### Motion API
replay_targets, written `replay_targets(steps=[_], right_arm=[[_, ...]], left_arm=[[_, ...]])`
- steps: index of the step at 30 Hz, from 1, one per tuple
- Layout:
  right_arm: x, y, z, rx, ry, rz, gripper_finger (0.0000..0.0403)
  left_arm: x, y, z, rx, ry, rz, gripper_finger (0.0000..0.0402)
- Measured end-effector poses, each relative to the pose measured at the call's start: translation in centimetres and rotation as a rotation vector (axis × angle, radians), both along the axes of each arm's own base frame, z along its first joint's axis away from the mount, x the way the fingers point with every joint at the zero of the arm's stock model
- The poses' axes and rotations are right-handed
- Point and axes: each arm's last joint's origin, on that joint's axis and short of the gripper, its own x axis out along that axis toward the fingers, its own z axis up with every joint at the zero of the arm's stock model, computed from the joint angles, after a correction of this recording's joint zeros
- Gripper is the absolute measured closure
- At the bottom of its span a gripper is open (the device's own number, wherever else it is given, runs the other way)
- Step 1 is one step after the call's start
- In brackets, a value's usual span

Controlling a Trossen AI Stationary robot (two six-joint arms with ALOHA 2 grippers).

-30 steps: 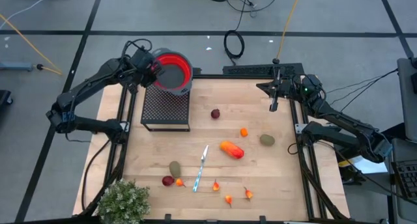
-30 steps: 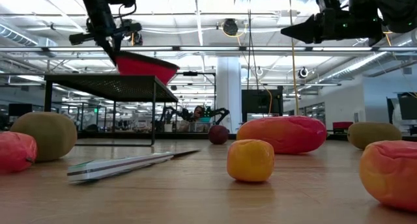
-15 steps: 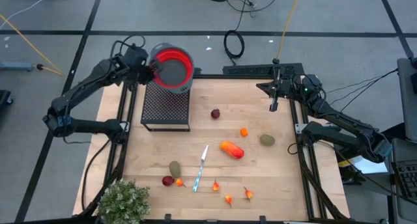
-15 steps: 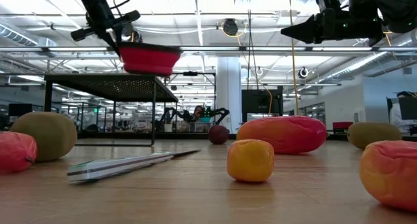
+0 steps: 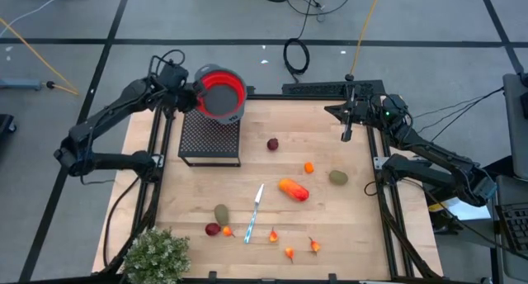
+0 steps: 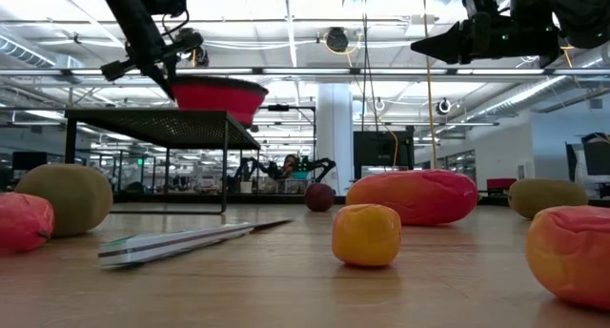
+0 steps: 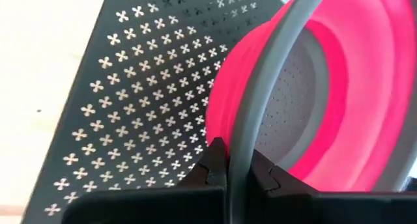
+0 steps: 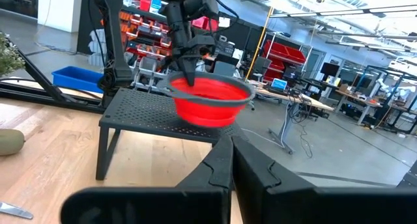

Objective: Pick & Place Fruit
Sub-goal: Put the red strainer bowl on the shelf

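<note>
both arms' fingers closed, left [image 7: 228,160] pinching red colander [image 5: 219,92] rim, now lower over black rack [image 5: 209,135].

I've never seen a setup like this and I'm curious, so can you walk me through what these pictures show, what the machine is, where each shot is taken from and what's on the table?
It is a robot with two dark arms at a wooden table. One picture looks straight down, one sits at table height, and one camera rides on each wrist.

The left gripper is shut on the grey rim of a red collapsible bowl, holding it over a black perforated stand. The right gripper is shut, holds nothing and waits above the table's far right part.

On the table lie small toy fruits, among them a long orange-red one, a dark red ball and an olive oval, plus a knife. A bushy plant stands at the near left corner.
</note>
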Motion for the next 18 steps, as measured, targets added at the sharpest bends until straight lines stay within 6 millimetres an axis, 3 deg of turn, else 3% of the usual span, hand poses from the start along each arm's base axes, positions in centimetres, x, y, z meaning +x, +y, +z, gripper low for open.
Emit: replay_targets(steps=[18], right_arm=[[0.0, 0.0, 0.0, 0.0, 0.0, 0.0, 0.0403]], left_arm=[[-0.96, 0.75, -0.38, 0.014, 0.004, 0.058, 0.0394]])
